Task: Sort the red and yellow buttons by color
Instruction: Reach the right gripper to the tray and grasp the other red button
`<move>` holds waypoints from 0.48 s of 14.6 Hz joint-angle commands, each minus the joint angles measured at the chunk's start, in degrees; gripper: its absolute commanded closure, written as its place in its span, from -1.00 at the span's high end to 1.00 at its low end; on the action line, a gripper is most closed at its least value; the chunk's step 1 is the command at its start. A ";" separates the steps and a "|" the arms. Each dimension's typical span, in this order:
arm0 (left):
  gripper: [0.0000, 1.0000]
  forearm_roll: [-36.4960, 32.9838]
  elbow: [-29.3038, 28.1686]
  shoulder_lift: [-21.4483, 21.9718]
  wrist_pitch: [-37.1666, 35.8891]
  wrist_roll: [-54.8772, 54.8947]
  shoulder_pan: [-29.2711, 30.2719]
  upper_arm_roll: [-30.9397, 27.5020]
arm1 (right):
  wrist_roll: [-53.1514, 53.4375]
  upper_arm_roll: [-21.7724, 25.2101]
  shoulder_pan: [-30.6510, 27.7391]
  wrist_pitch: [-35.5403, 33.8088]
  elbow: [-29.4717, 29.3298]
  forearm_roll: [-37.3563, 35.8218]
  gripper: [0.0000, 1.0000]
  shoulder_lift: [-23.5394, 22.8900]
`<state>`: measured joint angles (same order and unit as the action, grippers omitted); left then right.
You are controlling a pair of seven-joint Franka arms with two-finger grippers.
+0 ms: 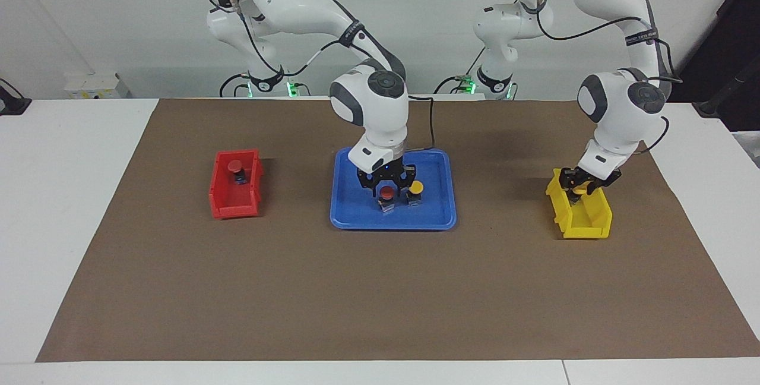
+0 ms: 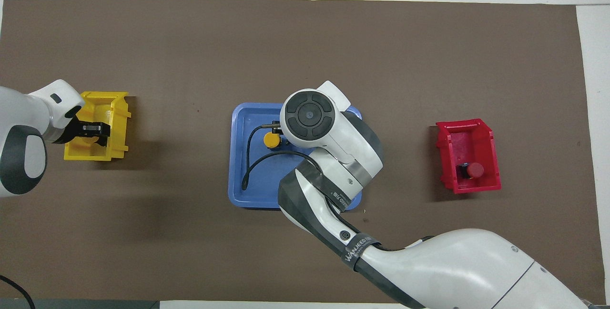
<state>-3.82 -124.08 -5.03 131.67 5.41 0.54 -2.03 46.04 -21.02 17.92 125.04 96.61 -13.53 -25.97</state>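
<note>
Brown paper mat (image 1: 380, 290) covers the table, nearest the camera in the facing view; on its middle sits a blue tray (image 1: 436, 215); at the tray's middle stand two buttons side by side, a red button (image 1: 386, 193) and a yellow button (image 1: 417, 187), the yellow one at the red one's 3 o'clock in the facing view; the right gripper (image 1: 386, 188) is down over the red button with its fingers spread wide on both sides of the cap, not touching it as far as I can see.

Toward the right arm's end of the table, at the tray's 9 o'clock in the facing view, sits a red bin (image 1: 236, 210) with another red button (image 1: 237, 167) inside it; toward the left arm's end, at the tray's 3 o'clock, sits a yellow bin (image 1: 585, 227); the left gripper (image 1: 577, 188) dips into the bin, and something small and yellow shows between its fingers, maybe a button; I cannot tell if that claw is gripping or loose.
</note>
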 commanded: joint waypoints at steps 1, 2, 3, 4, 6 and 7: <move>0.63 0.39 5.75 0.81 -7.53 -0.05 0.43 0.62 | 1.24 -0.16 -0.08 2.48 3.40 -0.97 0.24 1.45; 0.94 0.39 8.83 0.90 -10.61 -0.31 -0.36 0.89 | 1.24 -0.16 -0.08 3.01 4.01 -0.97 0.11 1.54; 1.00 0.39 11.64 1.08 -13.34 -0.83 -1.59 0.89 | 1.24 -0.16 -0.08 3.27 4.28 -0.97 0.06 1.54; 1.00 0.39 14.80 0.99 -15.98 -2.66 -2.82 0.98 | 1.24 -0.16 -0.08 3.28 4.28 -0.97 -0.04 1.54; 1.00 0.39 19.82 0.38 -20.64 -10.20 -5.88 1.24 | 1.16 -0.16 -0.52 2.75 3.06 -0.80 -0.33 1.36; 1.00 0.39 20.02 0.37 -21.01 -13.89 -7.99 1.24 | 0.81 -0.16 -1.39 1.97 1.58 -0.80 -0.46 1.36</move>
<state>-3.67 -107.05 -3.74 113.81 -1.79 -3.65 -0.60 46.07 -20.98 17.90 127.14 98.78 -13.53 -25.78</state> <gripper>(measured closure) 0.000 0.586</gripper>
